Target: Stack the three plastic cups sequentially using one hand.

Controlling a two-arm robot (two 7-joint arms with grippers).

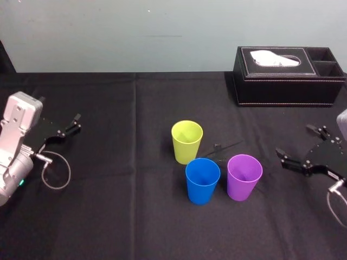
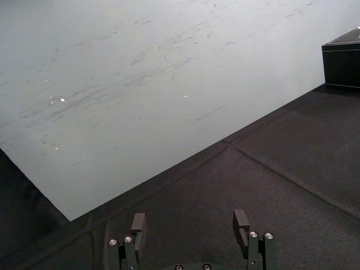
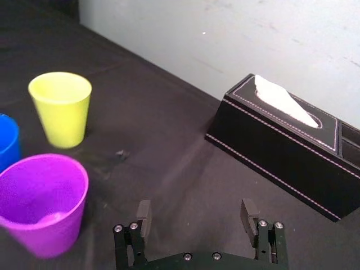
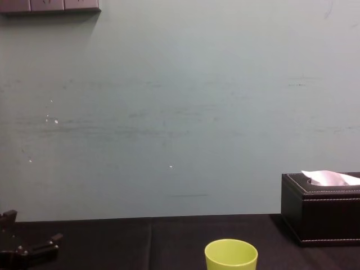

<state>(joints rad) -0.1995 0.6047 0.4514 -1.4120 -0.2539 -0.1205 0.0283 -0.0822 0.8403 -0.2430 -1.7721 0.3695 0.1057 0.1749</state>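
smooth tapered plastic: green cup (image 1: 187, 141), blue cup (image 1: 202, 180) and purple cup (image 1: 244, 176) stand upright, clustered on matte black cloth (image 1: 108, 211), the last two perhaps touching. left gripper (image 1: 62, 130) and right gripper (image 1: 295, 142) flank them, slim fingers spread, empty.

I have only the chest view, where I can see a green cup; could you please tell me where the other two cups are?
Observer: The blue cup and the purple cup stand side by side, upright, nearer the robot than the green cup.
Operator: Which gripper is nearer them?
Observer: The right gripper, open, just right of the purple cup; the left gripper is farther off.
Operator: Is any cup stacked yet?
Observer: No, none sits inside another.
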